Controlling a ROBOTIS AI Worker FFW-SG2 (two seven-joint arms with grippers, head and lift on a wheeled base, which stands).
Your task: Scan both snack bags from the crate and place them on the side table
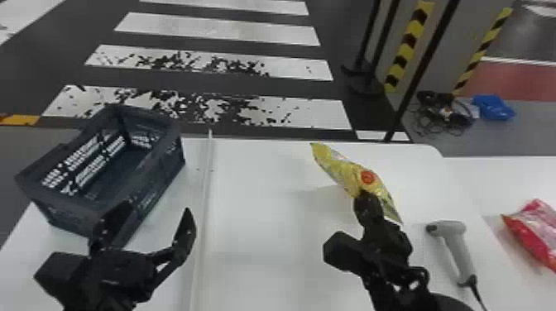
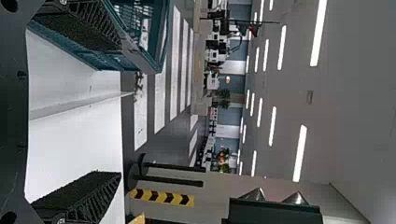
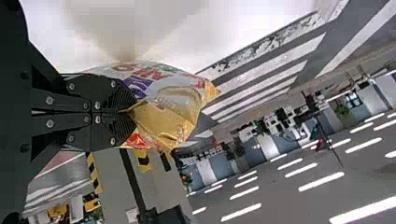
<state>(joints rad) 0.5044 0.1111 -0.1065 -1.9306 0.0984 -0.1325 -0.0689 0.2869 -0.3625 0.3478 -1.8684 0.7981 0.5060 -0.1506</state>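
The right hand (image 3: 130,112) is pinching the yellow bag (image 1: 340,170), likely for scanning, next needing the scanner (image 1: 457,246) close (left hand (image 1: 157,208) hanging open).

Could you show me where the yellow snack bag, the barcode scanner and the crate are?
Yellow snack bag (image 1: 353,175): head view, middle of its printed side.
Barcode scanner (image 1: 460,253): head view, on its grey handle.
Crate (image 1: 160,175): head view, outer face of its long side wall.
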